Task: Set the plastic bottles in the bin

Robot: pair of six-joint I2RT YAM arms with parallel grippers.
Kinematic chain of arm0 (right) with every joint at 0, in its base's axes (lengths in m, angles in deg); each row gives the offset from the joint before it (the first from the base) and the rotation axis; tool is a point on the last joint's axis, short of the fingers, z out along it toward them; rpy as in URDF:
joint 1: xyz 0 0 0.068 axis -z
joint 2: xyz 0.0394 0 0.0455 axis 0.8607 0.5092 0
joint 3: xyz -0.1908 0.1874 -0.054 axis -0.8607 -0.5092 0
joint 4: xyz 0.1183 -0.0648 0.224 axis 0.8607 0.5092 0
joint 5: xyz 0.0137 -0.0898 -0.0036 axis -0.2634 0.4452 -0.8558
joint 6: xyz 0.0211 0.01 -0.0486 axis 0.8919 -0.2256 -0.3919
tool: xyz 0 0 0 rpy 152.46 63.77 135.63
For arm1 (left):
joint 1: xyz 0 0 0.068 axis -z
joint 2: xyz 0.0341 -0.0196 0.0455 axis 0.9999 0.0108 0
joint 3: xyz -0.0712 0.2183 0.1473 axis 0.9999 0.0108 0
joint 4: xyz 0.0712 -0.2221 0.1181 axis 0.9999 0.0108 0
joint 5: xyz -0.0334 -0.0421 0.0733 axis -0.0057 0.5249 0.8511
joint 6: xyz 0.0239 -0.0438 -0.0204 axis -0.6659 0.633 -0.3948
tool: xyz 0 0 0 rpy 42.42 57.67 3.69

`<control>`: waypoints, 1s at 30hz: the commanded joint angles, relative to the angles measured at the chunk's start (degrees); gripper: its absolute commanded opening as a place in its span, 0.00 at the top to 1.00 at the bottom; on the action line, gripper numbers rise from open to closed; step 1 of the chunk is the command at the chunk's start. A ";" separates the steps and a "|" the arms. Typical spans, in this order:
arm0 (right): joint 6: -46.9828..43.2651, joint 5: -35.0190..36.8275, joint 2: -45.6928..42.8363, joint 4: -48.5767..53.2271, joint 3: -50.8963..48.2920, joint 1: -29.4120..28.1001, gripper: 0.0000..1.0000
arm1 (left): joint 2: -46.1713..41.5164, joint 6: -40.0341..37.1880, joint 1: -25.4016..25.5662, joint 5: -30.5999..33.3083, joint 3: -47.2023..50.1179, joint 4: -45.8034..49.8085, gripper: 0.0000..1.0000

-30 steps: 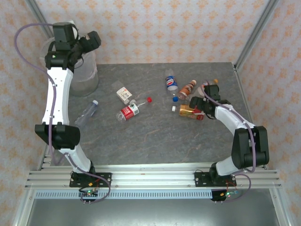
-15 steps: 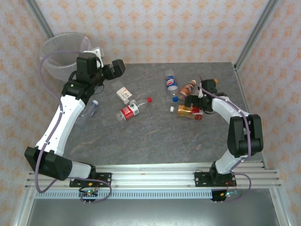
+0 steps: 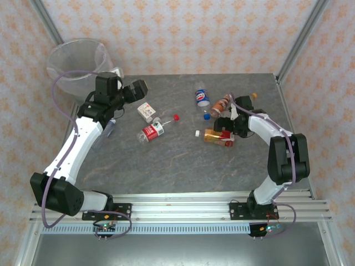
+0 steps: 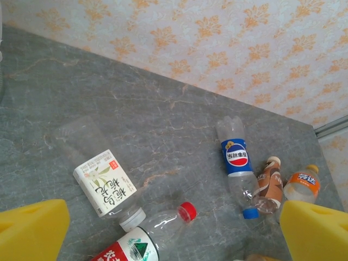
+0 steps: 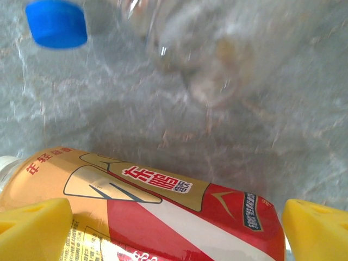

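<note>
Bottle (image 3: 215, 136), orange-labelled, lies crosswise, cap left, between spread right fingers (image 5: 32, 228); left fingers (image 4: 32, 231) also apart

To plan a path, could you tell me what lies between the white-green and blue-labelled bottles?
Only bare table, as the left wrist view shows.

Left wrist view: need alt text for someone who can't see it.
The left gripper, open and empty, hovers over a grey table strewn with a white-label bottle, red-label bottle, blue-label bottle, brown bottle and orange bottle. Patterned wallpaper behind.
</note>
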 commanded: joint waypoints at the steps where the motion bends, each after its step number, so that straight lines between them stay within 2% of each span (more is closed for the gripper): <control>1: 1.59 -0.92 -4.00 3.09 -2.43 -0.53 0.01 | 0.18 0.33 0.16 1.44 0.68 -1.96 0.00; 12: 4.26 -1.33 -9.44 3.80 -7.48 -2.50 0.01 | 1.08 0.39 0.21 1.12 1.45 -1.90 0.00; 18: 5.67 -0.85 -11.64 4.15 -9.10 -5.72 0.01 | 1.14 0.32 0.21 1.38 1.96 -1.96 0.00; 26: 10.38 -1.38 -10.92 0.47 -10.22 -14.55 0.01 | 2.30 0.45 0.21 1.30 2.22 -2.23 0.00; 30: 7.73 4.99 -10.82 5.08 -8.16 -18.48 0.01 | 2.84 0.20 0.16 1.11 2.18 -1.95 0.00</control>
